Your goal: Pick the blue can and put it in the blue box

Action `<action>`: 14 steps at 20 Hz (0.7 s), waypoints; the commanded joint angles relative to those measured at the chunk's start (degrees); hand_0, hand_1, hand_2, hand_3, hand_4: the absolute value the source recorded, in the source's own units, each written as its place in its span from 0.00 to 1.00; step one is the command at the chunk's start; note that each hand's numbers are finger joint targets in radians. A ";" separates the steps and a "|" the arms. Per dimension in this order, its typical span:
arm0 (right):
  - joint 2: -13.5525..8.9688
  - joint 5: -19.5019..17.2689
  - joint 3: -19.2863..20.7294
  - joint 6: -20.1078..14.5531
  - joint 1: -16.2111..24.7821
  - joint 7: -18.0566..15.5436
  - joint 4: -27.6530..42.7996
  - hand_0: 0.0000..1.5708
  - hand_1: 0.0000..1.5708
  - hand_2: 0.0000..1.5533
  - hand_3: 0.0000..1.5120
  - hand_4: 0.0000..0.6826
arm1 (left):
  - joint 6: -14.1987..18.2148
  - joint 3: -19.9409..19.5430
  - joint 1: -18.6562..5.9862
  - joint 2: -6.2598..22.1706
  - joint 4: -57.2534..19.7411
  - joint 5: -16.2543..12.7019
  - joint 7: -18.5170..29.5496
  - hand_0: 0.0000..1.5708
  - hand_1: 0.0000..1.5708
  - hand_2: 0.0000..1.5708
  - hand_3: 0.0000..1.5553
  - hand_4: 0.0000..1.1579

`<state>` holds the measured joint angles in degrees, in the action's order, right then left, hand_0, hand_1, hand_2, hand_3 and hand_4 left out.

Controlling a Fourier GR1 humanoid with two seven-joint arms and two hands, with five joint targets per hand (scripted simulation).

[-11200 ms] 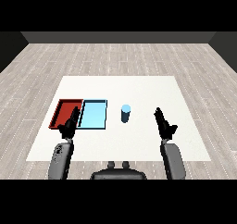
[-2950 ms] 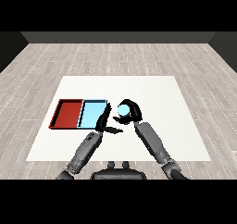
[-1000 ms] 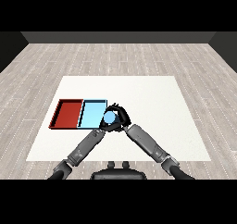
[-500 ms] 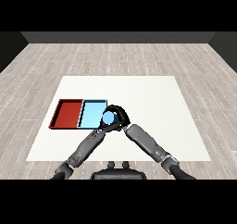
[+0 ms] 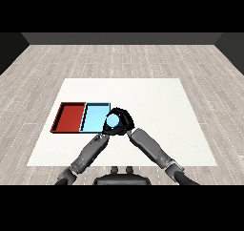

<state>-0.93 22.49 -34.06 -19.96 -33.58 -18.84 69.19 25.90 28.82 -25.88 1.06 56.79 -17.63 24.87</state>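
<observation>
your right robot hand (image 5: pixel 122 119) curls round the blue can (image 5: pixel 113 121) at the blue box (image 5: pixel 94 118) edge; release early and it lands on the table (image 5: pixel 157 101). left robot hand: cannot tell.

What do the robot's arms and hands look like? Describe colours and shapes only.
Both forearms are grey, rounded and segmented, widening toward the elbow, coming in from the lower corners. The left forearm and right forearm each end in a black robot hand: right robot hand, left robot hand. No cables show.
</observation>
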 commanded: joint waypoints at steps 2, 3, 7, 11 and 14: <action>0.89 -1.19 2.24 1.98 2.02 1.98 1.78 0.00 0.00 0.00 0.00 0.00 | 0.04 -0.47 -1.26 -1.01 -2.01 -2.06 -0.83 1.00 1.00 0.97 0.93 0.95; 0.89 -1.37 2.39 2.14 2.16 2.13 1.96 0.00 0.00 0.00 0.00 0.00 | 0.02 -0.48 -1.33 -1.01 -2.16 -2.14 -0.73 1.00 1.00 0.97 0.93 0.95; 0.91 -2.12 1.93 -0.45 0.24 7.91 5.78 0.00 0.00 0.00 0.00 0.00 | 1.27 -0.28 -3.38 -1.03 -1.42 -2.73 -3.88 1.00 1.00 0.97 0.93 0.95; 0.92 -1.41 5.69 4.70 1.74 2.44 2.45 0.00 0.00 0.00 0.00 0.00 | -3.69 -3.21 -1.15 0.81 -1.67 -0.53 -1.75 1.00 1.00 0.99 0.95 0.98; 0.93 -4.88 4.15 2.74 8.07 3.15 6.95 0.00 0.00 0.00 0.00 0.00 | 0.72 -0.20 2.71 0.93 4.69 1.25 -3.75 1.00 1.00 1.00 0.96 0.98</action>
<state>-0.11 20.16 -29.69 -16.33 -30.05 -16.75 72.00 25.75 28.14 -26.74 0.86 54.57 -19.00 24.56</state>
